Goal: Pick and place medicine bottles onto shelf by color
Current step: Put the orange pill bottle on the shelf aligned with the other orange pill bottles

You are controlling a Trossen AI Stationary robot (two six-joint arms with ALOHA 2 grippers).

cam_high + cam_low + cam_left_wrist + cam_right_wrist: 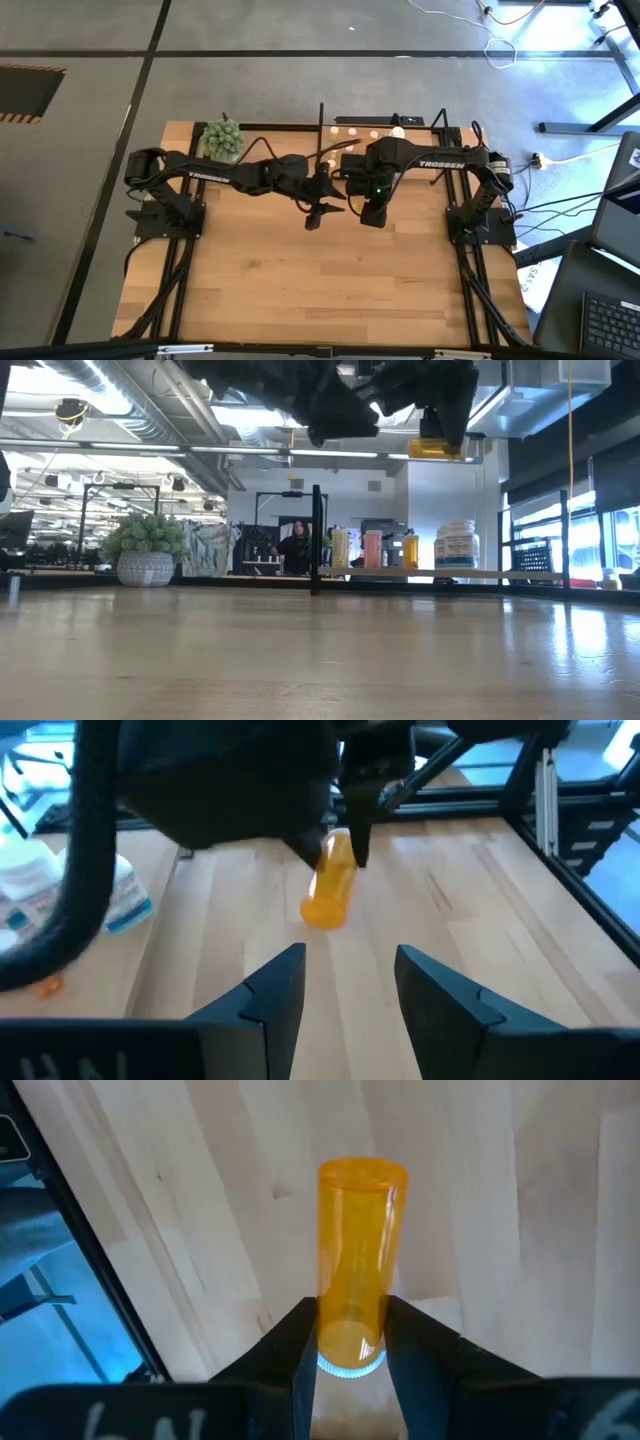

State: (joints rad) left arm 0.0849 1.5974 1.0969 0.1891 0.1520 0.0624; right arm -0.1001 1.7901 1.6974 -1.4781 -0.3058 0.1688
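Observation:
My right gripper (372, 214) is shut on a clear orange medicine bottle (360, 1250) high above the middle of the table; the bottle also shows in the left wrist view (330, 890) and the low view (440, 448). My left gripper (318, 212) is open and empty just left of it, its fingers (345, 990) pointing toward the bottle. The shelf (440, 573) stands at the far edge. On it stand several bottles: yellowish (340, 548), pinkish (372, 548), orange (410, 550), and larger white ones (455, 545). My right gripper pinches the orange bottle at its white-rimmed cap end (350, 1348) between its two fingers, which come from above. The rest of the bottle sticks out beyond the fingertips. It is lifted well clear of the table, about level in the low view.
A green spiky plant ball (223, 140) sits at the far left corner. Large white bottles (40, 885) show in the left wrist view. A thin black upright (316, 540) stands at the shelf's left end. Bare wood tabletop (320, 280) lies toward the near edge.

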